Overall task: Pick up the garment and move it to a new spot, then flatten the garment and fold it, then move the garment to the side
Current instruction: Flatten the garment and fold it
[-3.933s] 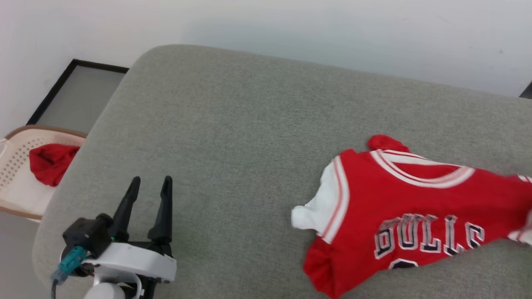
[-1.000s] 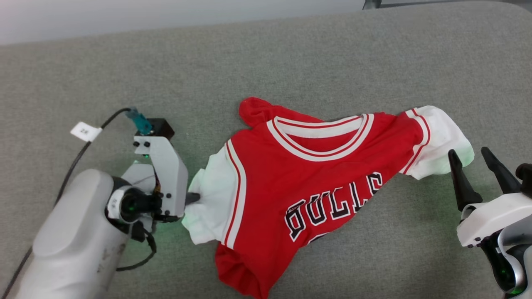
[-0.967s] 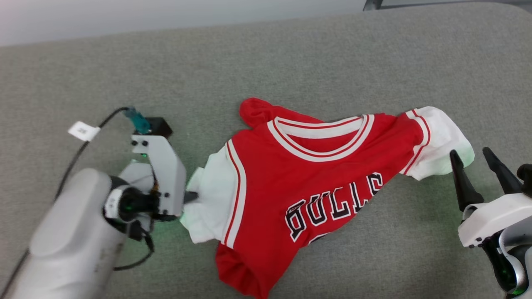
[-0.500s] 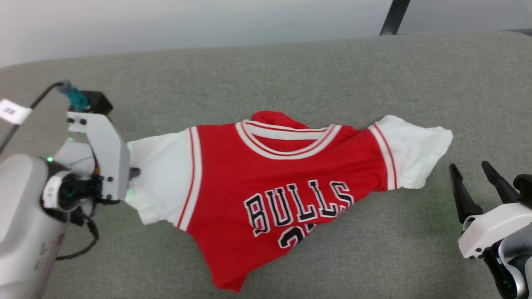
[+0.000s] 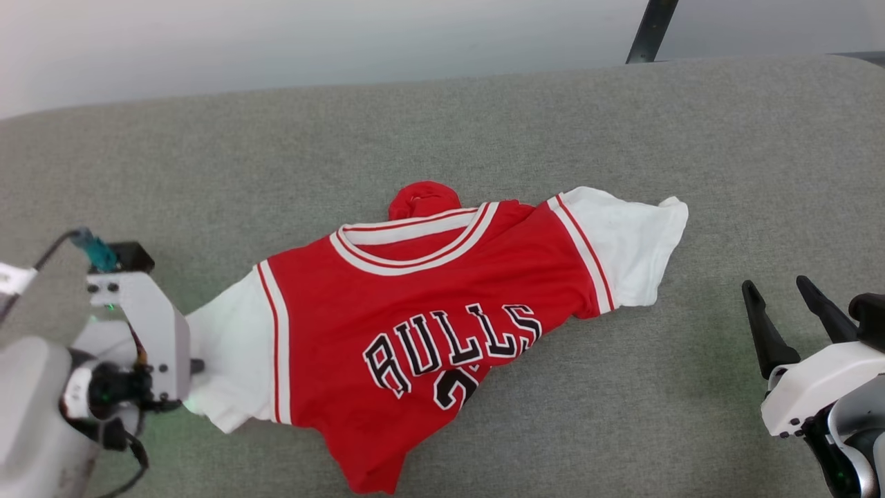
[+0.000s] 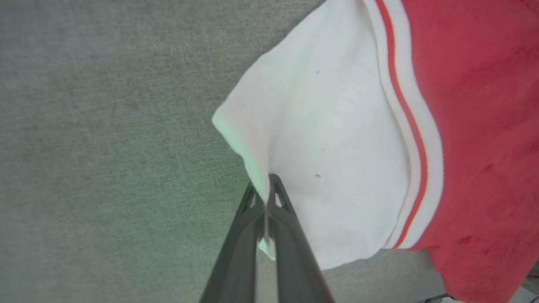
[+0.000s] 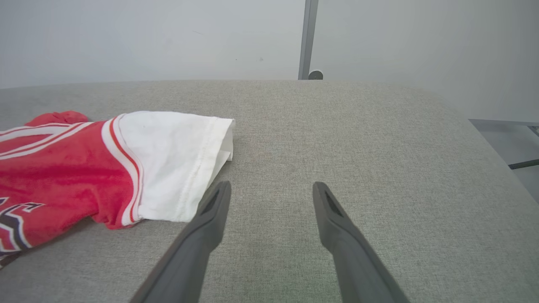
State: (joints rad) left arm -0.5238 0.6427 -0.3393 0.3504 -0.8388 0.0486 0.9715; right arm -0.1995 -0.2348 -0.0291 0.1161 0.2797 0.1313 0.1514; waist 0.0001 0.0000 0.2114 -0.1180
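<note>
The garment [image 5: 415, 325], a red jersey with white sleeves and black "BULLS" lettering, lies spread across the grey cushioned surface [image 5: 442, 131]. My left gripper [image 5: 197, 365] is shut on the edge of its white left-hand sleeve [image 6: 320, 160]; the wrist view shows the fabric pinched between the tips of that gripper [image 6: 266, 189]. My right gripper [image 5: 778, 297] stands open at the lower right, a short way from the other white sleeve [image 7: 177, 160], touching nothing. In the right wrist view the right gripper [image 7: 271, 189] has bare cushion between its fingers.
A pale wall runs behind the cushioned surface. A dark metal post [image 5: 650, 31] rises at the back right, seen also as a grey post [image 7: 307, 40]. The cushion's right edge [image 7: 484, 139] drops to a floor.
My left gripper has dragged the sleeve toward the lower left, and the whole jersey slid left with it. The right sleeve now lies farther from my right gripper, which is now nearly still.
</note>
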